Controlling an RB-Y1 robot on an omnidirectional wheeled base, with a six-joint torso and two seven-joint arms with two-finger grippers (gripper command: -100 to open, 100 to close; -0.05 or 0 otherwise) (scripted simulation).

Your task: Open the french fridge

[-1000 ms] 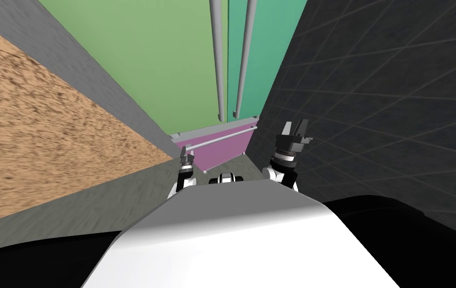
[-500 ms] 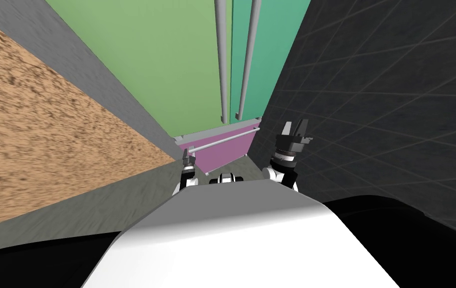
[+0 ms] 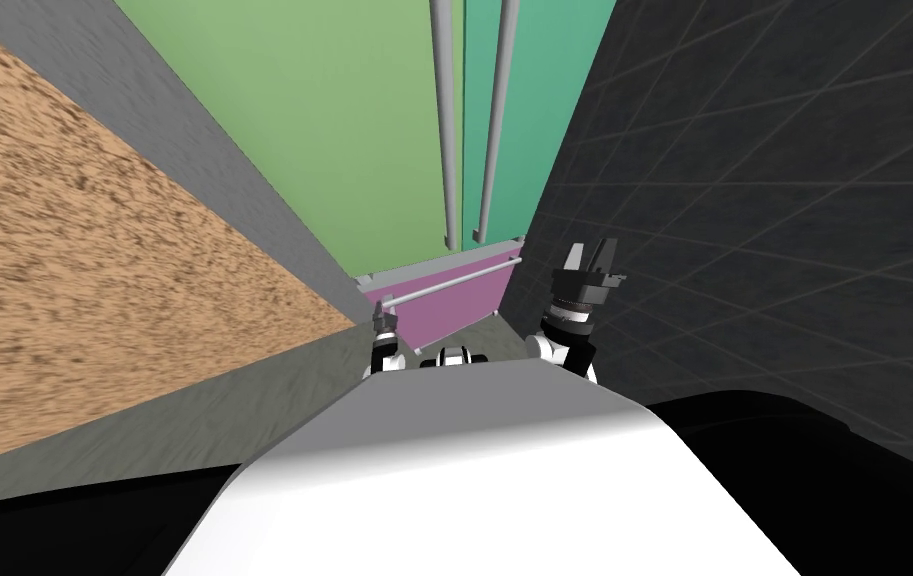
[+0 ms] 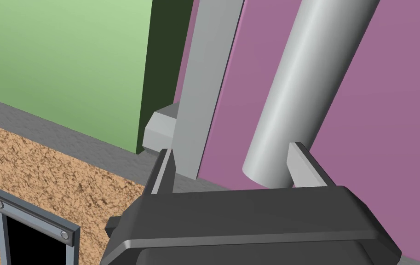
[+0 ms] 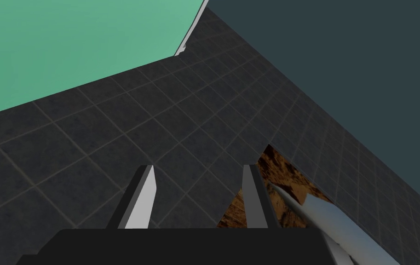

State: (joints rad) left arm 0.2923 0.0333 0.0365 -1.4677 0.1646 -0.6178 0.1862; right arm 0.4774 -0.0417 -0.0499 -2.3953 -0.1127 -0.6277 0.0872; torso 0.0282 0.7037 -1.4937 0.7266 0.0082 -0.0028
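Note:
The fridge has a green left door (image 3: 324, 120) and a teal right door (image 3: 544, 80), each with a long grey vertical handle (image 3: 447, 120). Below them is a purple drawer front (image 3: 454, 308) with a grey bar handle (image 3: 454, 283) across it. My left gripper (image 3: 381, 318) is at that bar's left end. In the left wrist view the bar (image 4: 296, 83) runs between my left gripper's (image 4: 231, 149) open fingers (image 4: 303, 163), close to one finger and apart from the other. My right gripper (image 3: 589, 250) is raised beside the teal door, open and empty (image 5: 197, 172).
A brown speckled wall (image 3: 74, 280) with a grey strip (image 3: 194, 150) lies close on the left. A dark tiled wall (image 3: 764, 200) closes the right side. A small grey-framed black opening (image 4: 34, 230) sits in the brown wall near my left hand.
The head view has shifted slightly. My left gripper has stayed at the left end of the purple drawer's bar. The right arm has stayed where it was.

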